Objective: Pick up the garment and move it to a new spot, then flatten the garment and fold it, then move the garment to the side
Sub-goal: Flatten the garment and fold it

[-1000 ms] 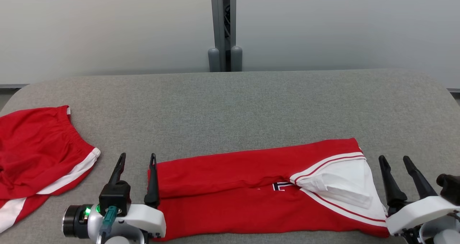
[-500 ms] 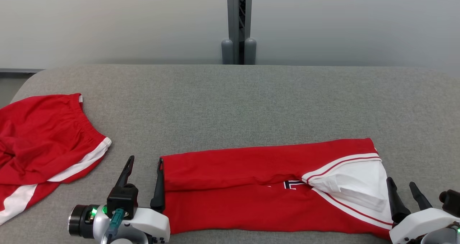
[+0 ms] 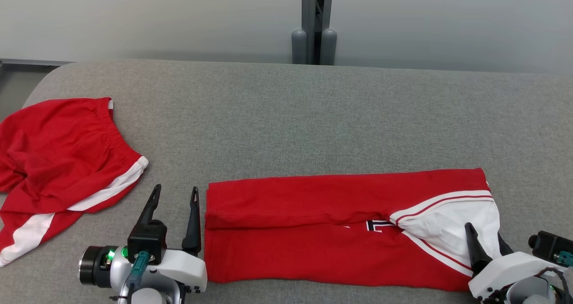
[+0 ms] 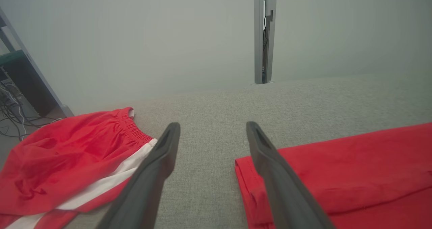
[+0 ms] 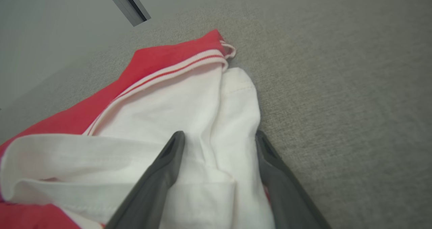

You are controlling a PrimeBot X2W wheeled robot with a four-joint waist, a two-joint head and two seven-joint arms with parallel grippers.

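— Grey woven tabletop, pale wall behind. Where's the red garment?
— Folded flat at six o'clock, with its white panel at the three-o'clock end. The right gripper has its fingers apart, straddling that white cloth.
— Left gripper?
— Spread wide over bare tabletop, just beside the garment's nine-o'clock edge. Crumpled red shorts lie at nine o'clock.
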